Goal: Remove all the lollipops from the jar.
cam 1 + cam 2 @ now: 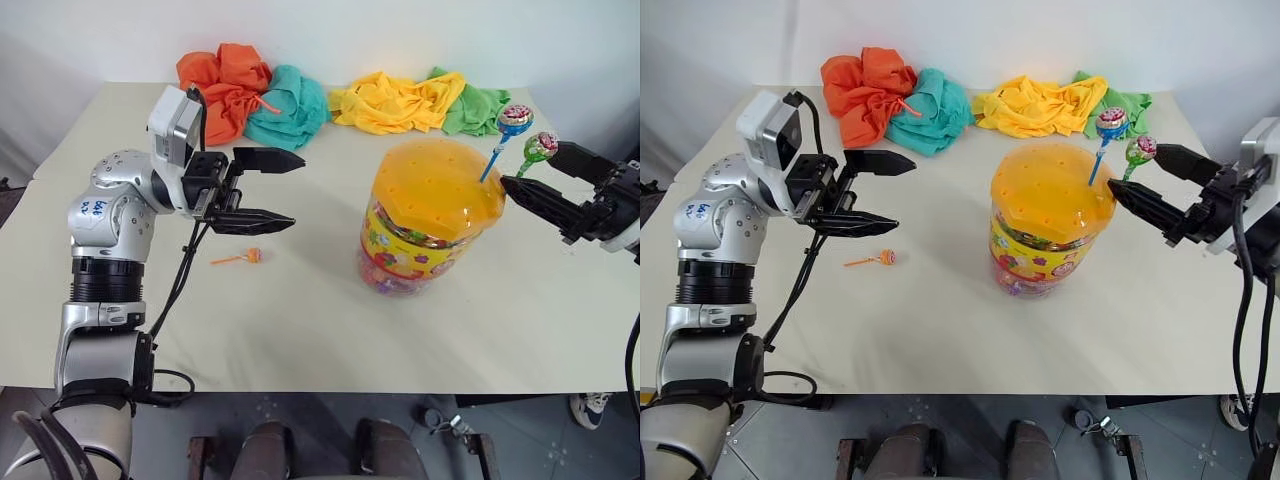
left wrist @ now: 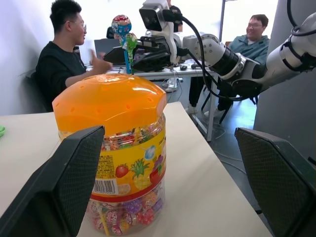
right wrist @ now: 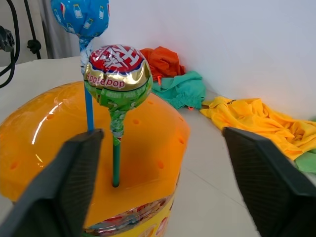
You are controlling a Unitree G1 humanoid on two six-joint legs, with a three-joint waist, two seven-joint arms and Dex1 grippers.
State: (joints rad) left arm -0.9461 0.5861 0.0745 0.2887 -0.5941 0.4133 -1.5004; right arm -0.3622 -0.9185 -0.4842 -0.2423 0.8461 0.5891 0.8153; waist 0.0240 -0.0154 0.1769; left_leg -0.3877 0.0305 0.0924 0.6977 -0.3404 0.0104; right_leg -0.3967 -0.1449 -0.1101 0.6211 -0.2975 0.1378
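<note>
The jar (image 1: pixel 430 215) stands on the table (image 1: pixel 300 330), and everything here is placed from it. Nearest the robot, on the table to the jar's left, lies the orange-stick lollipop (image 1: pixel 243 258), already out. A bit further back on that side hangs the left gripper (image 1: pixel 285 190), its two fingers spread wide with nothing between them, pointing toward the jar.

On the jar's orange lid, at its right edge, two lollipops stand up in holes: the green-stick lollipop (image 3: pixel 117 79) and, just behind it, the blue-stick lollipop (image 3: pixel 81 17). The right gripper (image 1: pixel 535 170) comes in from the jar's right. Its fingers stand apart, one on each side of the green-stick lollipop, not touching it.

The step looks like picking the green one. To do it well, I think the fingers should squeeze the stick just under the candy ball, then lift straight up so the stick slides out of its hole. Going sideways could tip the jar or bump the blue one.

Behind the jar, by the wall, lie four cloths (image 1: pixel 300 100).

The right wrist view shows the hole the green stick sits in. The left wrist view shows people (image 2: pixel 64 54) sitting beyond the jar, and small wrapped sweets (image 2: pixel 126 219) at its bottom. The head views show the lollipop lying on the table.
</note>
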